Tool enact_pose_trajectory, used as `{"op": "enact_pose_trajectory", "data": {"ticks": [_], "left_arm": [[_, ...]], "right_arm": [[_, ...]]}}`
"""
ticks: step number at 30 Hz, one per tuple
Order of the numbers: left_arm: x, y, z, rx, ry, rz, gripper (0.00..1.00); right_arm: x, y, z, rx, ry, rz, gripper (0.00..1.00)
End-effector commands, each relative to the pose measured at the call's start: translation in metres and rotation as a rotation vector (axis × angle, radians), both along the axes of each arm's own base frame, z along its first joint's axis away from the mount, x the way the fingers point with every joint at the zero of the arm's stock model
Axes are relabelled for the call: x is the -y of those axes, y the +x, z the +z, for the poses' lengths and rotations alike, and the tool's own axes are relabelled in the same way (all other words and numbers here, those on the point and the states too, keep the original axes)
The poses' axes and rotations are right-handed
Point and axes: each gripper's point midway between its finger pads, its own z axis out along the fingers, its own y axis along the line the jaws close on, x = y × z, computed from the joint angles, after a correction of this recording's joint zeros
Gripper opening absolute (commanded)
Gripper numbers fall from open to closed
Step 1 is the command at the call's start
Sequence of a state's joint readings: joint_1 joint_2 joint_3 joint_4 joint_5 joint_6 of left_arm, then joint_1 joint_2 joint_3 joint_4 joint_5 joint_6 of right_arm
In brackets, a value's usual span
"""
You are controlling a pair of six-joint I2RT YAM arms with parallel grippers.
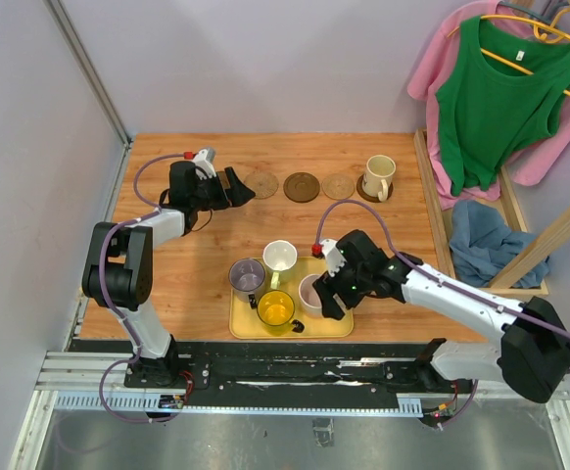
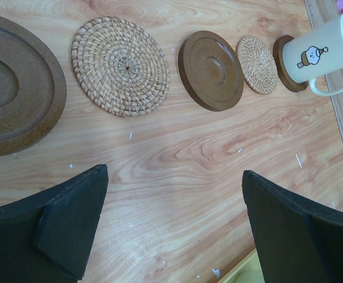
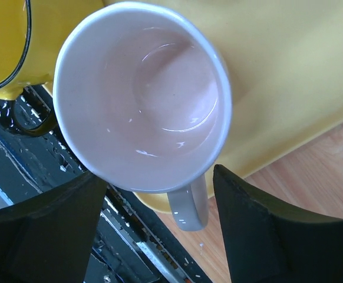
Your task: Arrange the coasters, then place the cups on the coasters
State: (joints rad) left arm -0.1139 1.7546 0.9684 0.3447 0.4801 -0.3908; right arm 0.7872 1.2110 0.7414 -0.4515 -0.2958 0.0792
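Observation:
Several coasters lie in a row along the back of the table: a dark brown one [image 2: 12, 88], a woven tan one [image 2: 119, 65], a dark brown one [image 2: 211, 69], a woven tan one [image 2: 257, 63], and a dark one [image 2: 280, 59] under the cream cup [image 2: 316, 50]. My left gripper [image 2: 174, 171] hangs open over bare wood just in front of the row's left end [image 1: 238, 186]. On the yellow tray [image 1: 339, 328] stand the grey-purple cup [image 1: 247, 277], white cup [image 1: 280, 257], yellow cup [image 1: 276, 309] and pink cup [image 3: 142, 94]. My right gripper [image 3: 158, 177] is open, its fingers either side of the pink cup's handle [image 3: 189, 206].
The tray sits at the table's near edge, close to the black rail by the arm bases [image 1: 295, 367]. A wooden frame [image 1: 432, 206] holding a blue cloth [image 1: 481, 240] borders the right side. Green and pink tops [image 1: 500, 88] hang above it. Walls close the left and back.

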Motion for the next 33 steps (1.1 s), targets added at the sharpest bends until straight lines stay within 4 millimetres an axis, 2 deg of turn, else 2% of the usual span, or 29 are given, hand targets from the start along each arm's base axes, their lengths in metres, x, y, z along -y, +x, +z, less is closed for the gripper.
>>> {"op": "enact_pose_trajectory", "data": {"ticks": [1,8,21,24,33], "left_arm": [[0.005,0.000,0.006,0.028,-0.015,-0.021,1.00],[0.005,-0.001,0.005,0.025,-0.015,-0.022,1.00],[0.007,0.000,0.000,0.012,-0.024,-0.028,1.00],[0.007,0.000,0.000,0.012,-0.025,-0.029,1.00],[0.007,0.000,0.000,0.012,-0.026,-0.030,1.00]], "right_arm": [[-0.001,0.003,-0.012,0.016,-0.045,0.001,0.68],[-0.003,0.010,-0.024,0.039,-0.088,-0.019,0.46],[0.010,0.024,-0.037,0.101,-0.196,-0.097,0.27],[0.008,0.024,-0.040,0.101,-0.201,-0.096,0.27],[-0.003,0.022,-0.035,0.116,-0.154,-0.081,0.40]]}}
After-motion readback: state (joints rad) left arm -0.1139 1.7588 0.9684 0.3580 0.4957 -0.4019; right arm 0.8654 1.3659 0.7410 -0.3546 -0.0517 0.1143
